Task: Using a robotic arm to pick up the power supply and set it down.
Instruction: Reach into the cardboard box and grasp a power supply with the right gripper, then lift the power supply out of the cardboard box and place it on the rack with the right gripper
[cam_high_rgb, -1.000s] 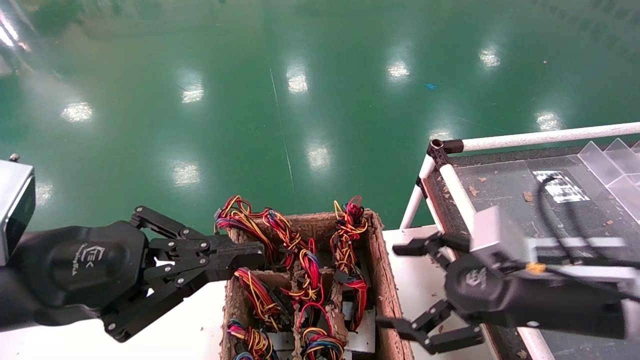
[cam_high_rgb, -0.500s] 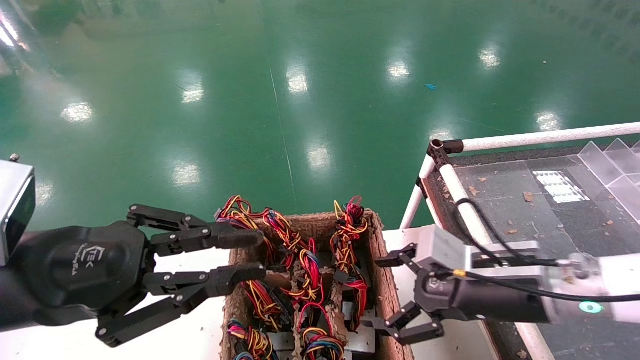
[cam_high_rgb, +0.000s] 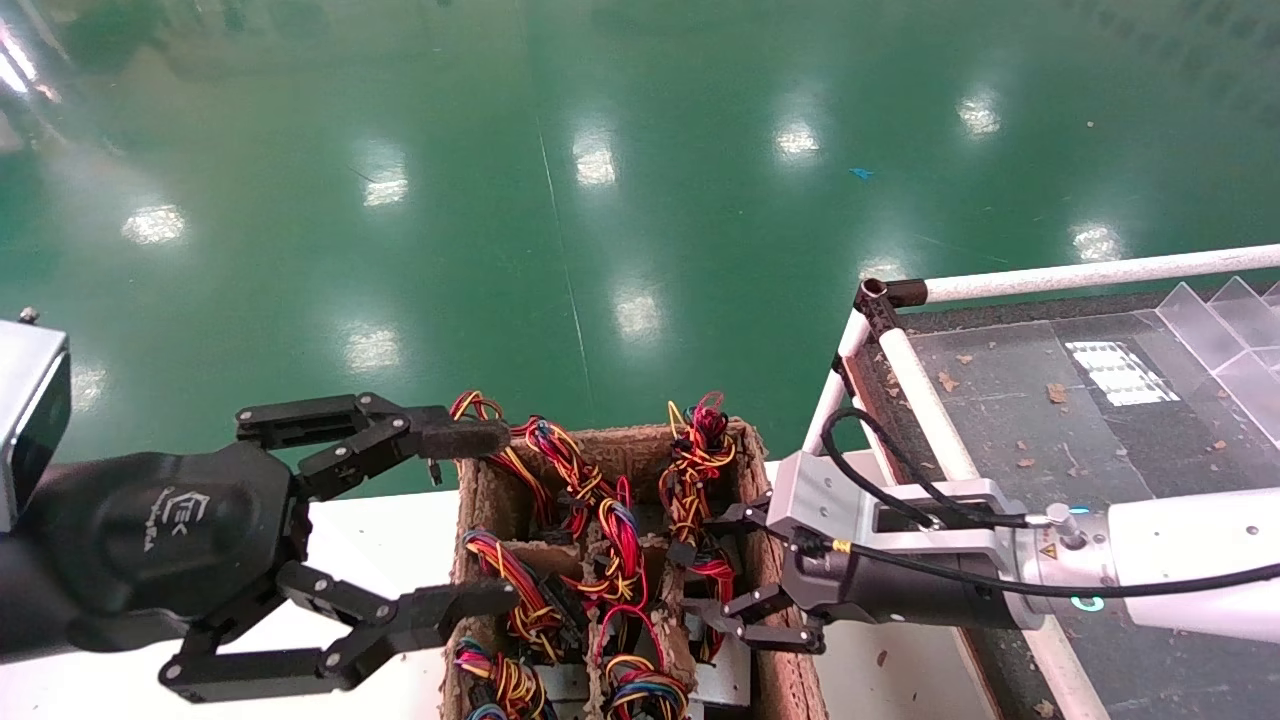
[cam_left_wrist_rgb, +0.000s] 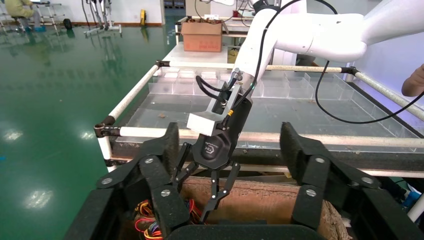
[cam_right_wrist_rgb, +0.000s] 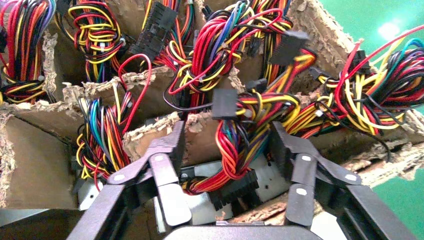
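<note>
Right gripper (cam_high_rgb: 715, 580): fingers apart over carton (cam_high_rgb: 765, 560), nothing held.
Left gripper (cam_high_rgb: 480, 520): fingers apart.
Power supply (cam_right_wrist_rgb: 260, 182): likely heavy, rigid; grasp wire bundle.

A divided carton (cam_high_rgb: 768, 560) sits on the counter (cam_high_rgb: 380, 530), its compartments holding power supplies (cam_right_wrist_rgb: 210, 202) with wire bundles (cam_high_rgb: 620, 540) rising above the dividers. The left tool (cam_high_rgb: 470, 520) flanks the carton's left wall, spread wide. The right tool (cam_high_rgb: 725, 575) reaches over the right wall, parted around one bundle. A rail-edged cart (cam_high_rgb: 930, 400) stands right of the carton.
</note>
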